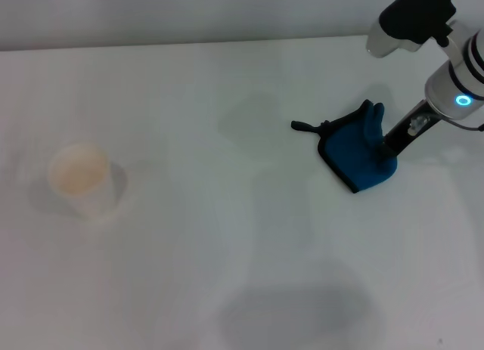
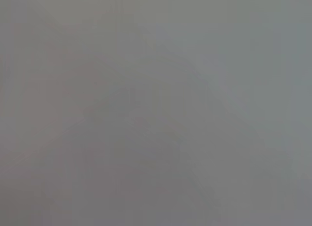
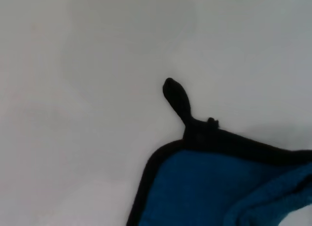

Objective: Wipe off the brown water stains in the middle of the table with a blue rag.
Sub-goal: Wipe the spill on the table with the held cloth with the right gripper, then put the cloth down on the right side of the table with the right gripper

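You see a plain white table (image 1: 227, 274) running back to a pale wall at the far edge. On the left stands a white paper cup (image 1: 82, 180), tan-brown inside; liquid or tint cannot be told. At right, the blue rag (image 1: 357, 155) lies bunched, its black loop tab (image 3: 178, 99) pointing left. The right end effector (image 1: 387, 147) is at the rag's right edge; its grip cannot be told. No stains are discernible mid-table.

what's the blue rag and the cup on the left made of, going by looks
The blue rag looks like soft napped cloth, maybe microfibre: fuzzy matte surface, bunched folds, stitched black edging. The cup looks like thin white paper or plastic, matte; I cannot tell which.
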`<state>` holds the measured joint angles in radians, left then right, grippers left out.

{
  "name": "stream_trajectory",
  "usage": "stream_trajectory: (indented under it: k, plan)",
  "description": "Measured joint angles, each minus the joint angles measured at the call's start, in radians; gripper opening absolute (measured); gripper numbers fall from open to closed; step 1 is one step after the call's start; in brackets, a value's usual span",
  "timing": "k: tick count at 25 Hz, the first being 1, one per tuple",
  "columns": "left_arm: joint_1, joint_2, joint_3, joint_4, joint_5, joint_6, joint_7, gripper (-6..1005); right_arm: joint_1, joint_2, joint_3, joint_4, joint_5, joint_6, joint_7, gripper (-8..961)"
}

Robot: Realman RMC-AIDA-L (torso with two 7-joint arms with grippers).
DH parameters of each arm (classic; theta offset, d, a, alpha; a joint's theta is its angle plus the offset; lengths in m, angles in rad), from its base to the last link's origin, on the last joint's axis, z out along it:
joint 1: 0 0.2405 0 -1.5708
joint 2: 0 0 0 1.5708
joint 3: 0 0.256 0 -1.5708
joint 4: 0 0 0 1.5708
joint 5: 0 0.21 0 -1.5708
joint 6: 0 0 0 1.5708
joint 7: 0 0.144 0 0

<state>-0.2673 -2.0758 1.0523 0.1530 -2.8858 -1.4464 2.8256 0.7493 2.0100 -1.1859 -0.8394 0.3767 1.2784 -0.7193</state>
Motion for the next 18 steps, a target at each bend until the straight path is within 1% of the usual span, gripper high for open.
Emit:
stream_trajectory:
  k: [6,11,15,18]
  plan:
    - [-0.005,0.000,0.000,0.000,-0.001,0.006,0.000,879,-0.024,-0.001,0.003,0.008,0.009,-0.014,-0.002,100]
    - [-0.010,0.002,0.000,0.002,-0.001,0.006,0.000,879,-0.041,-0.002,0.037,0.009,0.006,-0.025,0.002,122]
    - [-0.016,0.004,0.000,0.004,-0.002,0.008,0.000,880,-0.053,-0.002,0.043,-0.002,0.005,-0.025,0.002,140]
    - [-0.019,0.004,0.000,0.006,-0.002,0.024,0.000,880,-0.071,-0.001,0.043,-0.032,0.006,-0.020,0.001,274]
